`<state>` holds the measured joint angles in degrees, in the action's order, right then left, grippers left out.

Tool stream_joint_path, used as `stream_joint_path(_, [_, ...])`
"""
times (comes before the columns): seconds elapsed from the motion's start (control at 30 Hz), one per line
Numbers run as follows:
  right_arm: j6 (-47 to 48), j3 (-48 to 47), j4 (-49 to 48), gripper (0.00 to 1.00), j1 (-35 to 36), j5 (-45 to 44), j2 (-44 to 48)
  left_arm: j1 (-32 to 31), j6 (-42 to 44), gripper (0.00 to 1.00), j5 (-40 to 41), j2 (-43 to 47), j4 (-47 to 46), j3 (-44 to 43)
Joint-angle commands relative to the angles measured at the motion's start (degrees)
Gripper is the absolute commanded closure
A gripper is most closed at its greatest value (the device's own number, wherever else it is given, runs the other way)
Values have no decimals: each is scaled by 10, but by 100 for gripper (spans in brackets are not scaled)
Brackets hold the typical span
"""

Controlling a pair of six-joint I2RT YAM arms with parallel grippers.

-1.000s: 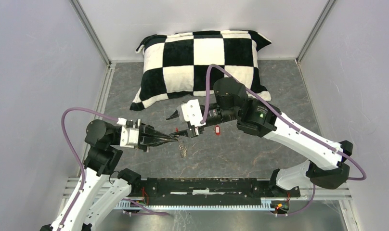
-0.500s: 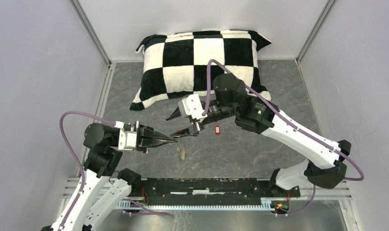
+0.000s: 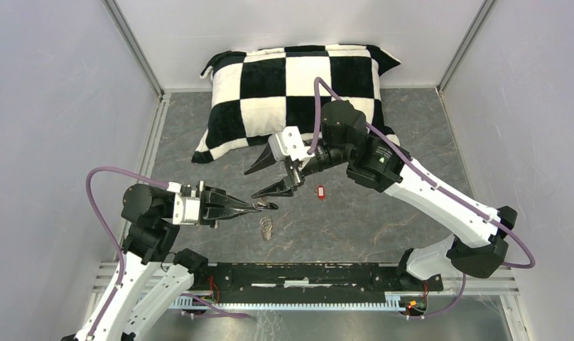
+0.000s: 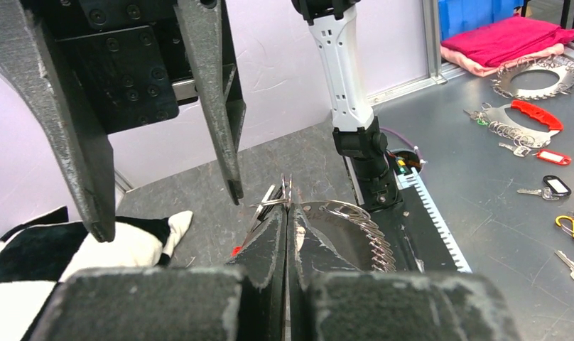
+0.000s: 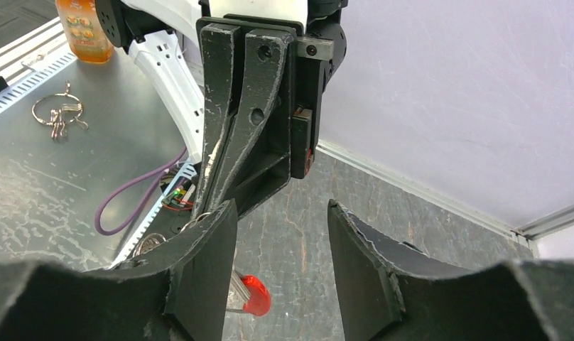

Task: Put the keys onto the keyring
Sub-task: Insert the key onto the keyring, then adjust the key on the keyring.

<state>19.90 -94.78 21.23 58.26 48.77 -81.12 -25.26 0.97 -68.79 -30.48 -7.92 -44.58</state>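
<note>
White walls (image 3: 57, 106) close the cell on 3 sides, and a black rail (image 3: 305, 273) runs along the near edge where the 2 arms are bolted. A black-and-white chequered pillow (image 3: 298, 85) fills the middle of the back, its front edge just behind the right wrist. The grey table (image 3: 355, 227) lies nearly bare between the pillow and the rail. The widest open stretch is right of centre, under the raised right forearm.

The left gripper (image 3: 260, 207) points toward the middle, its jaws clenched tight on a tiny thing at the tips. This seems to be the black-and-white key (image 3: 271, 206), though from the left wrist only a thin metal sliver and a small wire loop show.

The right gripper (image 3: 249, 185) hangs facing it, just beyond and apart, its 2 fingers spread wide with nothing between them.

The keyring (image 3: 267, 227) hangs in the air from the left fingertips, on the rail side. It is a thin, silvery, coil-like loop.

The red key (image 3: 320, 191) lies on the table beside the right wrist, well apart from the keyring. It has a bright red tag with a white label in it.
</note>
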Motion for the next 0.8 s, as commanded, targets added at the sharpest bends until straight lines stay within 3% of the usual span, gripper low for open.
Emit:
stream_joint_path(0.0, [-22,-1,-24,43,-6,26,-10,-3,16,98,0,7,-19,3])
stream_joint_path(0.23, [-37,-14,-35,43,-21,32,-14,-2,17,98,2,8,-18,3])
stream_joint_path(0.43, [-131,64,-173,41,-78,23,53,-2,-2,98,37,7,-14,4])
stream_joint_path(0.77, [-129,139,-142,43,-87,-38,131,-2,-97,98,167,2,-52,20])
